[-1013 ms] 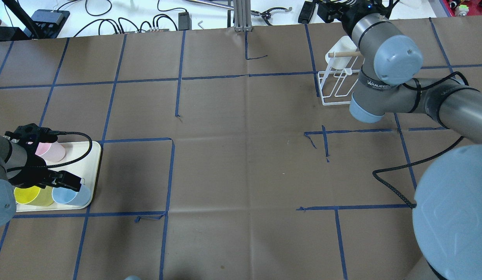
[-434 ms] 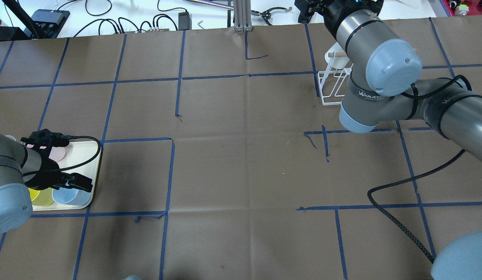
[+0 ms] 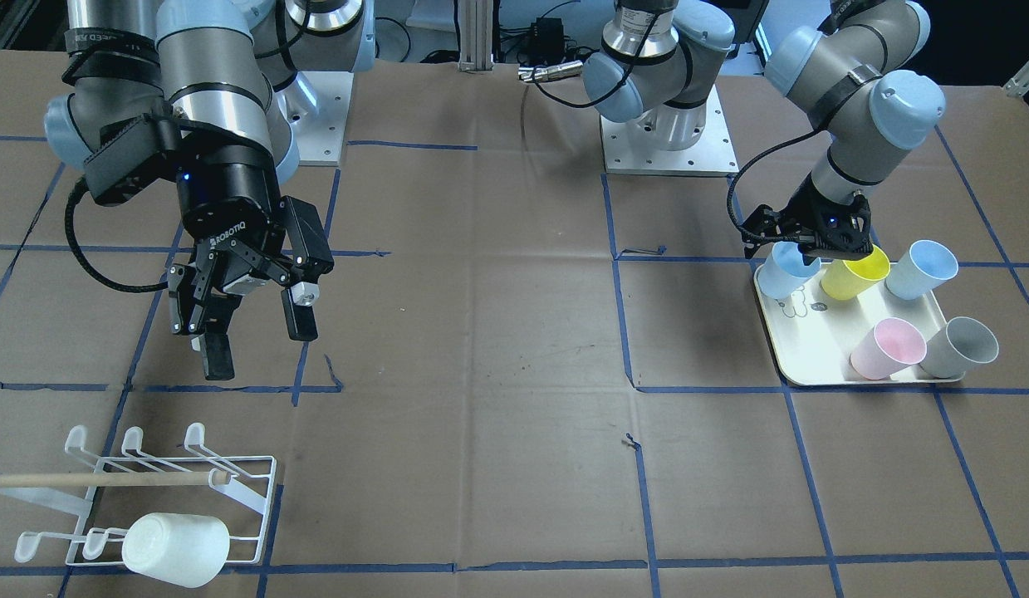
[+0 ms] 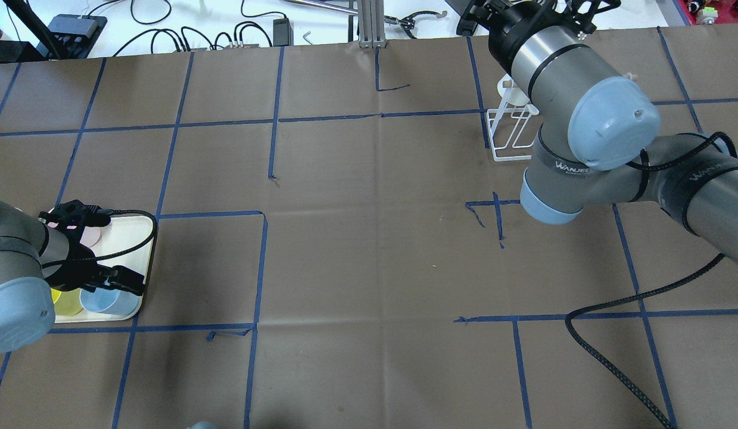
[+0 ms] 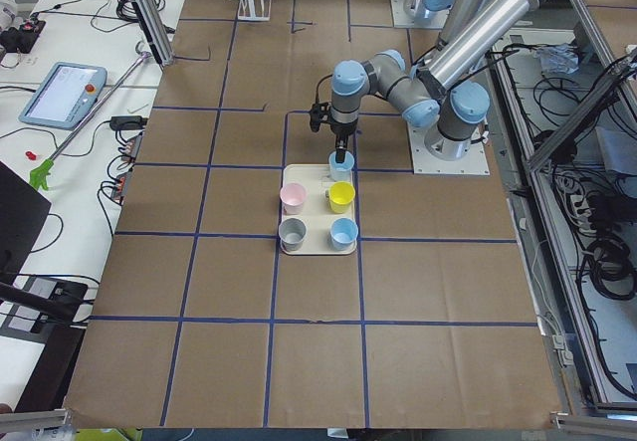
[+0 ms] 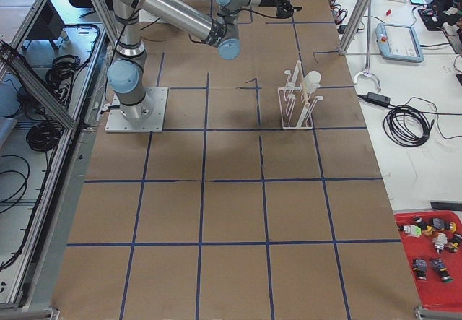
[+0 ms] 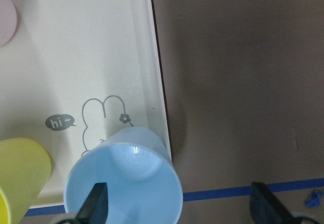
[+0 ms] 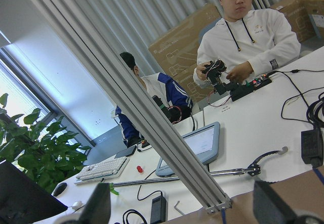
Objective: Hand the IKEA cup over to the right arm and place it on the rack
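My left gripper is open, low over the near corner of the cream tray. In the left wrist view one finger is inside the light blue cup and the other finger is outside it, well apart. The same cup shows in the front view. My right gripper is open and empty, held in the air above the table, back from the white wire rack. A white cup lies on its side on the rack's front prongs.
The tray also holds a yellow cup, a second light blue cup, a pink cup and a grey cup. Brown paper with blue tape lines covers the table. A black cable trails from the right arm.
My right arm has swung away from above the rack, toward the table's middle. My left wrist has shifted and lowered over the light blue cup on the tray.
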Robot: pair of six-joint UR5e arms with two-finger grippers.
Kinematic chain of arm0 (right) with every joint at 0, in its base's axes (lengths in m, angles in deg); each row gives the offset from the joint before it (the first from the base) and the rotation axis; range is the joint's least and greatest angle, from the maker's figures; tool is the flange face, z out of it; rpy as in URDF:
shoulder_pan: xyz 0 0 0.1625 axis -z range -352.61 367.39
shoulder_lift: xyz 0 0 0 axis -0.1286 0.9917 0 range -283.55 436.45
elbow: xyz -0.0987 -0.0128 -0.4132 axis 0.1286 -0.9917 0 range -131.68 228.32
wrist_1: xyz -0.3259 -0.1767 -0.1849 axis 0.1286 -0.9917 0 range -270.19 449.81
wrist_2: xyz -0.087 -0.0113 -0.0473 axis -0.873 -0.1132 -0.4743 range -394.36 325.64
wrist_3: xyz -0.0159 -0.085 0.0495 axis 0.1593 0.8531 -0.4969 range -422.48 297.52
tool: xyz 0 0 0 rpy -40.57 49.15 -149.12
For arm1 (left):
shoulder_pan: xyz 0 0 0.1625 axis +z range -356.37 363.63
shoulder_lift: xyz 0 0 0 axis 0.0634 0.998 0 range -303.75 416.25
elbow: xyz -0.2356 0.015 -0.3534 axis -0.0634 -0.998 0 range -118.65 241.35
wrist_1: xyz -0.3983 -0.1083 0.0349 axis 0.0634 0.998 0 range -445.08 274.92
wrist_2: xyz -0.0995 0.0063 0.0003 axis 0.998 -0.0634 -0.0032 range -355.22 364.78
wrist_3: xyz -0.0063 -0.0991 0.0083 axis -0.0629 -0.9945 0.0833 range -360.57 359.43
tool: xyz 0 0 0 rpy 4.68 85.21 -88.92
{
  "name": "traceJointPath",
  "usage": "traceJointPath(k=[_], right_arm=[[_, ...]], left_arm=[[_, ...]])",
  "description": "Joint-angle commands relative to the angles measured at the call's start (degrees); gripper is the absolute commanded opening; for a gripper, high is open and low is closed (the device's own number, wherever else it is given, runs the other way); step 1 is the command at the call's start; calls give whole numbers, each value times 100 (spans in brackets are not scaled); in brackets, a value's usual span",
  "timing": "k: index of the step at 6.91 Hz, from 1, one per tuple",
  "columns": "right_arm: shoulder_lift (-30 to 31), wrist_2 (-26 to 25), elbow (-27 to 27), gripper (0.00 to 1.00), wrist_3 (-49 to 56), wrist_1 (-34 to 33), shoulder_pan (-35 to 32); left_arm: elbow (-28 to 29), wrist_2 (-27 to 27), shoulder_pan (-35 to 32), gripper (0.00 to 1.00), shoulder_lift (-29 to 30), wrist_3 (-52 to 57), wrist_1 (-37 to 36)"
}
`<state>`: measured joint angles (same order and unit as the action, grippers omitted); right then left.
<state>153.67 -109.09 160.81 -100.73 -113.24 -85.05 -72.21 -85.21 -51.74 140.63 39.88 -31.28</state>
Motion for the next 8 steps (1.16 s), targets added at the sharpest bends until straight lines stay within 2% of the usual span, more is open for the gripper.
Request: traceJointPath(k=[1,2,3,4,5,6,8], right_arm=[[-13,736,89,100,-1261,3,-20],[21,880,193,100,-1647,-32,-20],[22,890,307,100,-2425,-50,-20],[65,890,448,100,-2972,-181,-20],[83,899,580,100,-3395,-347,-20],[118,899,703,100,-3513,-445,-20],[127,899,713,100,-3523,-446,-20]], left_arm=[[15,-11,9,96,114,-133,-10],[32,-28,9,81,114,-152,-10],[32,-37,9,58,114,-152,-10],[50,-37,9,30,140,-152,-1],[50,-46,9,10,149,-152,-1],[67,-46,9,0,158,-143,-10],[346,-405,9,0,167,-135,69]])
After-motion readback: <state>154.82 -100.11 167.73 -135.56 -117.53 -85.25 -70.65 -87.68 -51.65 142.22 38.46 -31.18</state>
